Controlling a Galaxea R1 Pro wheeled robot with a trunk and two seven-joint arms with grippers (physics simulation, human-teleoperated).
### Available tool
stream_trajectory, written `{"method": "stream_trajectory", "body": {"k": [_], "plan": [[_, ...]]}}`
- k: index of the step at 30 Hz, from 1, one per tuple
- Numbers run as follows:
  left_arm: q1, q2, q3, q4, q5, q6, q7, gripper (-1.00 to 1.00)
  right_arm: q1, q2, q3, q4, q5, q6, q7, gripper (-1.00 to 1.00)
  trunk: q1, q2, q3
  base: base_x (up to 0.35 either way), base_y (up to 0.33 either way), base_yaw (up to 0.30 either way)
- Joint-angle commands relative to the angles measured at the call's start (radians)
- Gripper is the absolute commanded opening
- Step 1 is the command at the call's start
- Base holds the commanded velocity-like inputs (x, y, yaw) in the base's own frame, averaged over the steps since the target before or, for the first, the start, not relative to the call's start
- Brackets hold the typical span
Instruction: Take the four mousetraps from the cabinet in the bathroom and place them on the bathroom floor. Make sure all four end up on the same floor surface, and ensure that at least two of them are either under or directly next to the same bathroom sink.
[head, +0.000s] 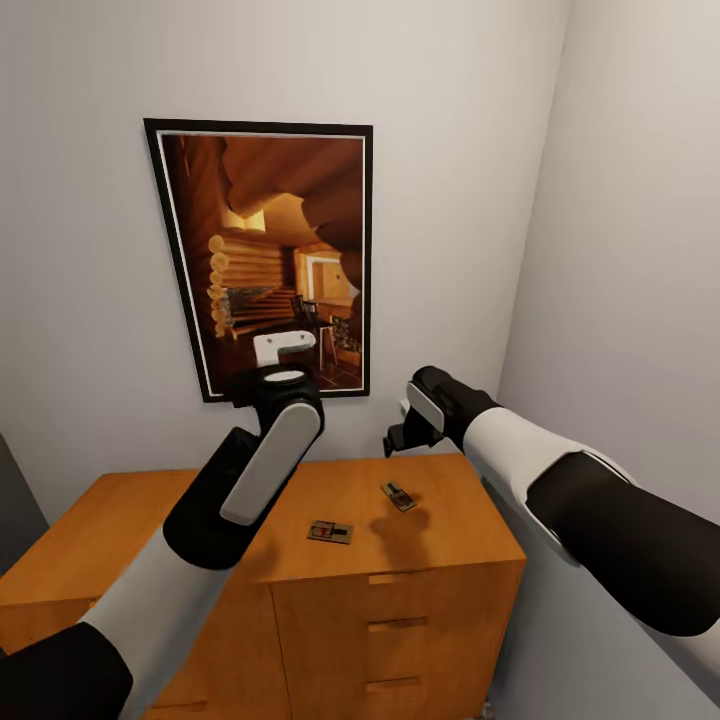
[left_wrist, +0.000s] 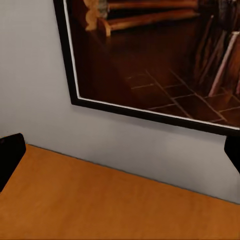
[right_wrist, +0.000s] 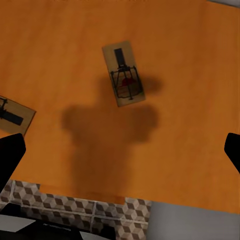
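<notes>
Room, head view: pale grey walls meet in a corner, with the cabinet (head: 300, 560) standing against the back wall under a dark-framed log-cabin picture (head: 265, 255).
Cabinet top, head view: two mousetraps lie flat on the orange-brown wood, one mousetrap (head: 330, 531) near the front edge and a second mousetrap (head: 398, 495) further back and to the right, well apart.
Left arm, head view: raised over the left half of the cabinet top, with the left gripper (head: 283, 347) in front of the picture's lower part; its fingers cannot be made out from this angle.
Right arm, head view: reaches in from the right, and the right gripper (head: 403, 432) hangs above the second mousetrap, apart from it, casting a shadow on the wood.
Left wrist view: cabinet top below, grey wall and the picture's lower frame beyond; the two dark fingertips (left_wrist: 11, 155) sit at opposite edges, spread wide with nothing between.
Right wrist view: looks straight down at the cabinet top; one mousetrap lies between the widely parted fingertips (right_wrist: 10, 155), the other at the frame's edge.
Floor, right wrist view: cube-patterned bathroom floor (right_wrist: 75, 207) shows past the cabinet's front edge.
</notes>
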Motion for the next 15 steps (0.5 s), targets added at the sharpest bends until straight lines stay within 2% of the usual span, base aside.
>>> {"method": "stream_trajectory", "body": {"k": [1, 5, 6, 13, 14, 15], "plan": [[-0.006, 0.005, -0.004, -0.001, 0.002, 0.011, 0.006, 1.0, -0.001, -0.001, 0.006, -0.001, -0.011, 0.003, -0.007, 1.0, 0.0, -0.001, -0.001, 0.0, 0.0, 0.0], [-0.049, 0.047, -0.01, 0.0, -0.012, 0.01, -0.004, 1.0, -0.001, -0.002, 0.006, 0.0, -0.01, 0.003, -0.007, 1.0, 0.0, -0.001, -0.001, 0.0, 0.0, 0.0], [-0.049, 0.047, -0.01, 0.0, -0.012, 0.01, -0.004, 1.0, -0.001, -0.002, 0.006, 0.0, -0.01, 0.003, -0.007, 1.0, 0.0, -0.001, -0.001, 0.0, 0.0, 0.0], [-0.134, 0.134, -0.013, 0.0, -0.019, 0.011, -0.01, 1.0, -0.002, -0.004, 0.006, 0.003, -0.01, 0.003, -0.008, 1.0, 0.0, -0.001, -0.001, 0.0, 0.0, 0.0], [-0.134, 0.134, -0.013, 0.0, -0.019, 0.011, -0.01, 1.0, -0.002, -0.004, 0.006, 0.003, -0.01, 0.003, -0.008, 1.0, 0.0, -0.001, -0.001, 0.0, 0.0, 0.0], [-0.147, 0.147, -0.013, 0.0, -0.02, 0.011, -0.012, 1.0, -0.002, -0.004, 0.006, 0.003, -0.01, 0.003, -0.008, 1.0, 0.0, -0.001, -0.001, 0.0, 0.0, 0.0]]}}
